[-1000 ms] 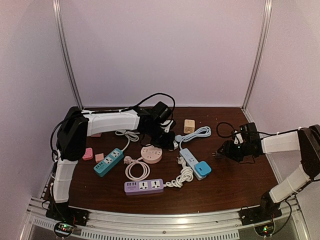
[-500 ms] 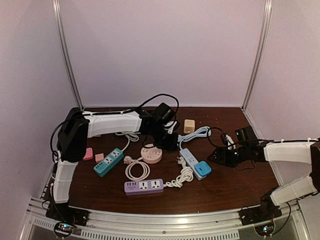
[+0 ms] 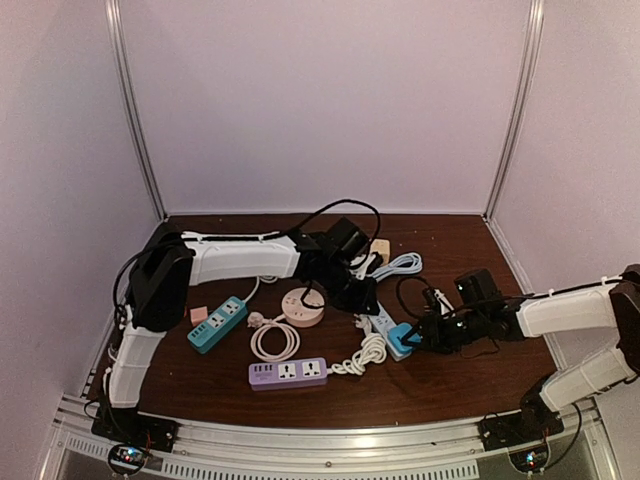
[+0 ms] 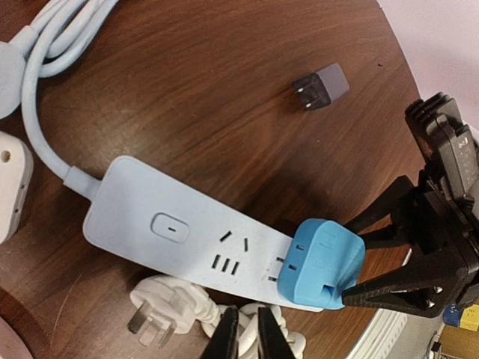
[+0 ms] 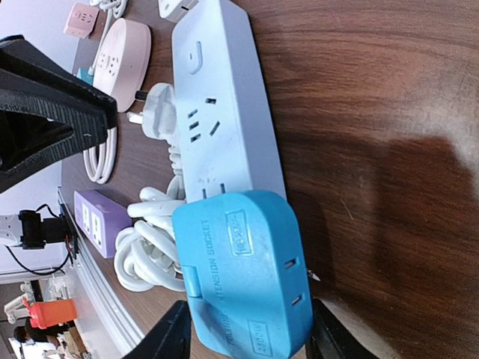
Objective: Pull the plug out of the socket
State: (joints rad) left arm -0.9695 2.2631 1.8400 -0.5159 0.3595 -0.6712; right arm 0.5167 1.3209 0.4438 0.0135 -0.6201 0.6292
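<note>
A bright blue plug (image 3: 404,338) sits in the end outlets of a pale blue socket strip (image 3: 380,318) lying flat on the brown table. My right gripper (image 3: 416,335) reaches in from the right. Its two black fingers (image 4: 389,288) are at opposite sides of the plug (image 4: 322,265). In the right wrist view the plug (image 5: 243,277) fills the space between the jaws of my right gripper (image 5: 247,333), and its prongs still enter the strip (image 5: 217,105). My left gripper (image 4: 245,336) is shut and empty, just beside the strip (image 4: 172,232), over a coiled white cable.
A white plug (image 4: 161,310) and its cable coil lie against the strip's near side. A purple strip (image 3: 288,373), a teal strip (image 3: 217,323), a round pink socket (image 3: 303,308) and a looped white cord (image 3: 273,340) lie to the left. A small grey adapter (image 4: 322,87) lies beyond.
My right arm has moved left across the table to the blue plug and its jaws are closing around it. My left arm has shifted right, over the pale blue strip.
</note>
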